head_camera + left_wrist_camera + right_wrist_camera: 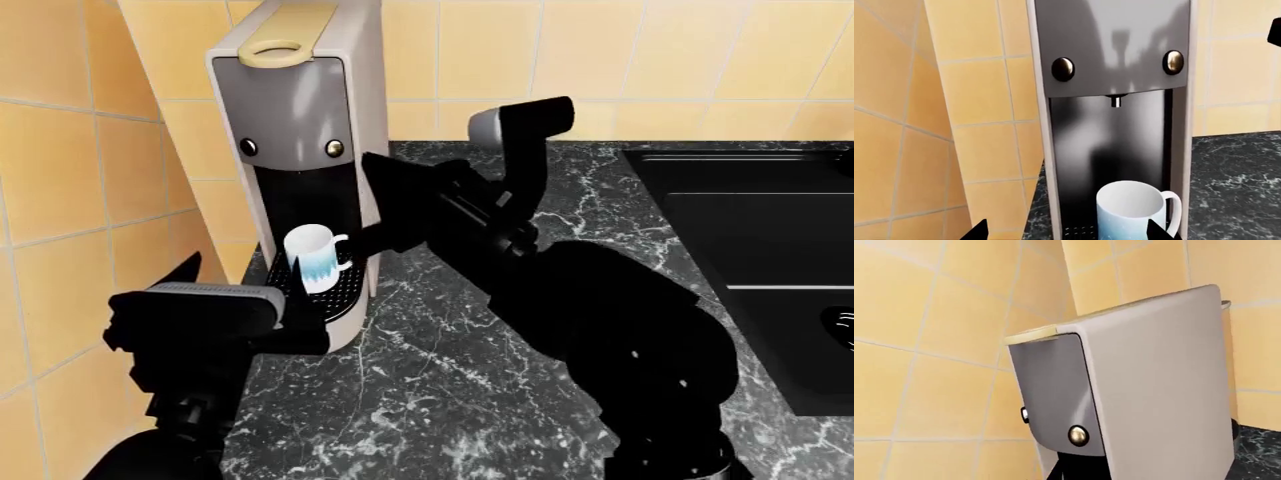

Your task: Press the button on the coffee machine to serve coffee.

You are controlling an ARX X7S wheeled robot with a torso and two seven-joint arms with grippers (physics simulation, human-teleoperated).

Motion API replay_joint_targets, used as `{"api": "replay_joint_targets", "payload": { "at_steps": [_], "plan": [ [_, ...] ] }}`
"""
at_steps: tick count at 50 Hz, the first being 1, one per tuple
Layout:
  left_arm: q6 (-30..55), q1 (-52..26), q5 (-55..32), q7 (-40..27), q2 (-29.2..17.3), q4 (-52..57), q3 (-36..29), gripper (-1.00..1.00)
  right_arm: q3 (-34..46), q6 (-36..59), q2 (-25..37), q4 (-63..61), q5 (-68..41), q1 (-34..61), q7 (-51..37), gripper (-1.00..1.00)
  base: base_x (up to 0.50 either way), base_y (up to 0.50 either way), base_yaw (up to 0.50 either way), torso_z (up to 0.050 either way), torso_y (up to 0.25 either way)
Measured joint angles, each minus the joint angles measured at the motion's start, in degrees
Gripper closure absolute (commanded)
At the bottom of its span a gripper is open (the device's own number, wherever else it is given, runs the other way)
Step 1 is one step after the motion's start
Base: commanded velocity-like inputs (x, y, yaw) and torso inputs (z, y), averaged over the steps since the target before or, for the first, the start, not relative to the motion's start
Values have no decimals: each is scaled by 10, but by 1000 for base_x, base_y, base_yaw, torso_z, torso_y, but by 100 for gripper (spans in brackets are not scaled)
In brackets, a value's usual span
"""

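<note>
white mug (315, 259) at 9 o'clock, black sink (761, 260) at 3, marble counter (441, 370), yellow tile wall (54, 200)

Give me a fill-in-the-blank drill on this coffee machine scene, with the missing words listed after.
1. The coffee machine has ____ round buttons on its front.
2. A white ____ stands in the machine's recess, under the spout.
3. The countertop is dark marble; the wall behind is covered in ____ tiles.
4. The loop on top of the machine is ____ in colour.

Missing words: two; mug; yellow-orange; beige
</note>
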State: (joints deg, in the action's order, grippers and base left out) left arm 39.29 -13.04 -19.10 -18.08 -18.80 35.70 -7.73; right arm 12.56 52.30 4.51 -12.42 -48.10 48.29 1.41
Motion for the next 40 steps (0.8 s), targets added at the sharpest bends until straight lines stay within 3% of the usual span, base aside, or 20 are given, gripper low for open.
{"api": "replay_joint_targets", "payload": {
  "at_steps": [17, 40],
  "plan": [
    [-7, 2, -2, -2, -2, -6, -2, -100, 85, -46, 20, 16, 81, 24, 2, 100, 0, 0, 0, 0, 0],
    [-11, 4, -6, -4, -7, -9, -1, -100, 136, -81, 29, 23, 122, 46, 1, 100, 0, 0, 0, 0, 0]
  ]
}}
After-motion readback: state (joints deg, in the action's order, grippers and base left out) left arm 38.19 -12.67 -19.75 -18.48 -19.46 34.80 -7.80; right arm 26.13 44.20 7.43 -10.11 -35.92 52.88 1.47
